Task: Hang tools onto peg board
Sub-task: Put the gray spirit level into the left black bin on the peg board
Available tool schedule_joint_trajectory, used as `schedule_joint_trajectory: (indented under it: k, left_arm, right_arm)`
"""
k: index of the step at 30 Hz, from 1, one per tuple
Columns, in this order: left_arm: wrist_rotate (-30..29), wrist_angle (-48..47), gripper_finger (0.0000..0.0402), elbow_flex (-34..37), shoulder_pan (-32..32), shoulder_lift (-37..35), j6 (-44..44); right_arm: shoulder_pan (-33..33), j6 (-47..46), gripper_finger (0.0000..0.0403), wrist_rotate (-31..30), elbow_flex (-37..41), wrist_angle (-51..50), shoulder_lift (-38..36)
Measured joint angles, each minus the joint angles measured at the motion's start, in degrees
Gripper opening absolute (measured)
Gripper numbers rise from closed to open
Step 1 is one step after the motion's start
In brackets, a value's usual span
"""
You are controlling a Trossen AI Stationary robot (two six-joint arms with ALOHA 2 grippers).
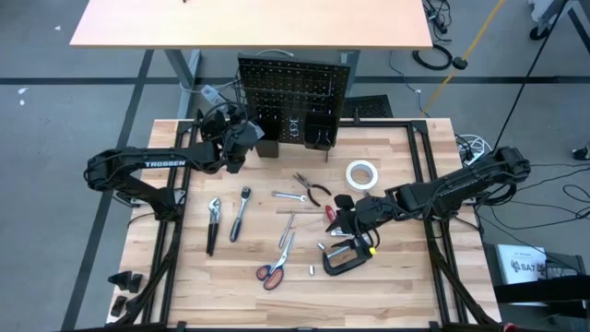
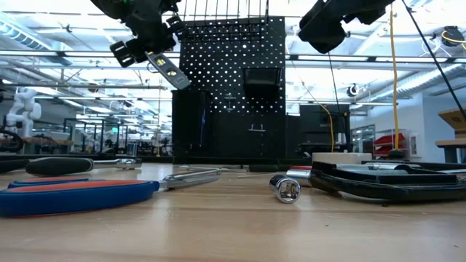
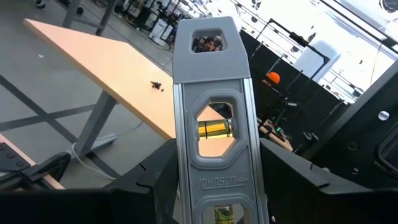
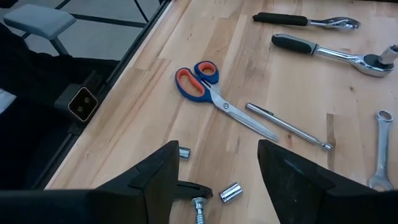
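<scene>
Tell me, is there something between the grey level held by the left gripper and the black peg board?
Nothing visible blocks it. The left gripper holds the grey metal torpedo level in the air beside the upright black perforated peg board, at its left edge, with open space between them. The right gripper hovers over the black C-clamp.

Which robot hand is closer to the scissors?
The right gripper, open, hangs just beside the scissors over the table. The left gripper, gripping a small level, is far away, up by the peg board.

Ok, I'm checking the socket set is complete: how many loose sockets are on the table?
2. One socket lies near the scissors; the other socket lies beside the clamp screw. More may be hidden behind other tools.
</scene>
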State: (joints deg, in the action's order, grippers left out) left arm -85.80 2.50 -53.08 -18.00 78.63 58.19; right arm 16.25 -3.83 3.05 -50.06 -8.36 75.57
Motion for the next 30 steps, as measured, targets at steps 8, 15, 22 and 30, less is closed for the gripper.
schedule_joint_trajectory:
  k: [8, 15, 22, 30]
  left_arm:
    - [-0.4, -2.0, 0.0194, 0.0, 0.0, 0.0, 0.3]
    - [-0.5, -1.9, 0.0194, 0.0, 0.0, 0.0, -0.1]
    - [-0.5, -1.8, 0.0194, 0.0, 0.0, 0.0, -0.1]
    - [-0.5, -1.5, 0.0194, 0.0, 0.0, 0.0, -0.1]
  right_arm:
    - [-0.6, -2.8, 0.0212, -21.4, 0.0, -7.6, -6.6]
    - [-3.6, 5.2, 0.0203, -36.7, 2.0, -11.4, -19.0]
    - [-15.8, 12.8, 0.0158, -32.6, 12.3, 3.1, -29.7]
    - [-36.8, 9.9, 0.0124, -16.5, 23.0, 28.4, -28.5]
